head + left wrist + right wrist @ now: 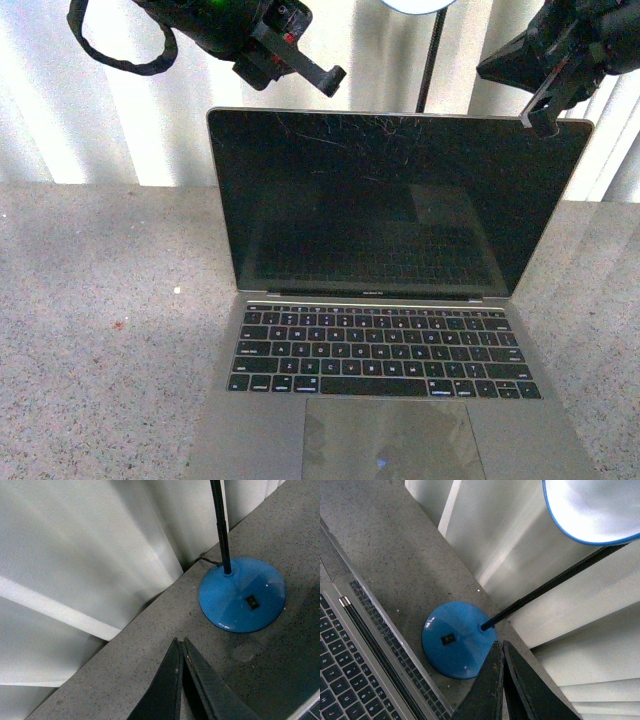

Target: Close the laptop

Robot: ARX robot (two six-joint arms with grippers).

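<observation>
Grey laptop (pixel 385 260) open on counter (pixel 95 310)

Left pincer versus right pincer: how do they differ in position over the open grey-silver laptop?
The left pincer hangs above the top screen edge of the thin grey-silver laptop, clear of it; the right pincer sits lower, its tip at that edge. The left pincer is left of the screen's middle; the right pincer is at its right corner. Both are shut and empty.
</observation>
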